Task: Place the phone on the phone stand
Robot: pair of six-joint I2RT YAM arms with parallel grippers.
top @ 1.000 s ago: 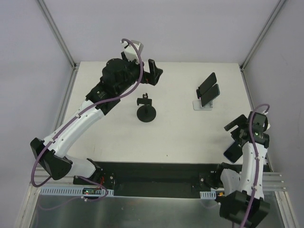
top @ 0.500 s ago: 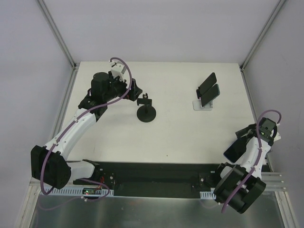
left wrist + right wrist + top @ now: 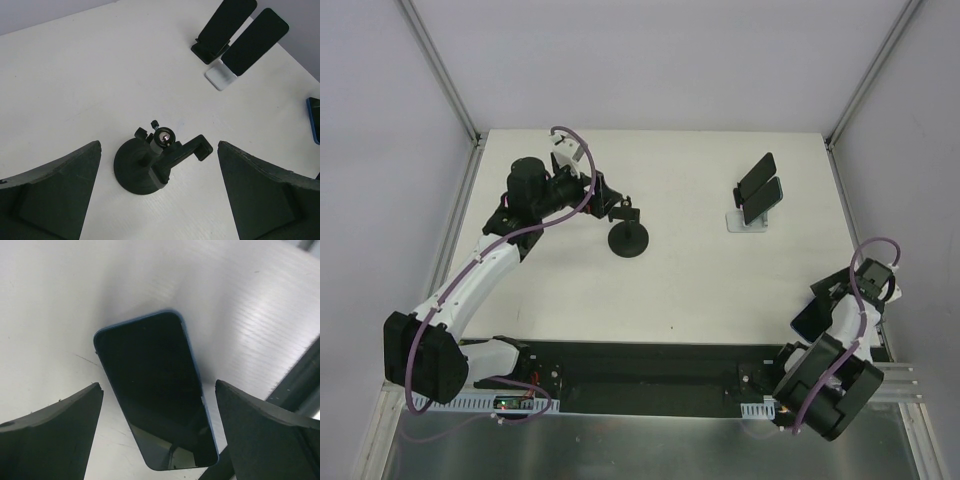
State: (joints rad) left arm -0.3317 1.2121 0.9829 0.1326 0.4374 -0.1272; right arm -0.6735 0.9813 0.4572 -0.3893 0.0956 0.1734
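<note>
The black phone stand with a round base and a clamp arm stands left of the table's middle. My left gripper hovers just left of it, open and empty. In the left wrist view the stand sits between the spread fingers of my left gripper. A blue phone with a dark screen lies flat near the table's front right corner. My right gripper is open above it, one finger on each side, not touching it. In the top view the phone is partly hidden under my right gripper.
Two other dark phones lean on a black stand and a white stand at the back right; both also show in the left wrist view. The table's front edge and a black rail lie close to the blue phone.
My left gripper has swung from the far edge down beside the black stand. My right wrist has drawn back to the right and now points down over the blue phone.
</note>
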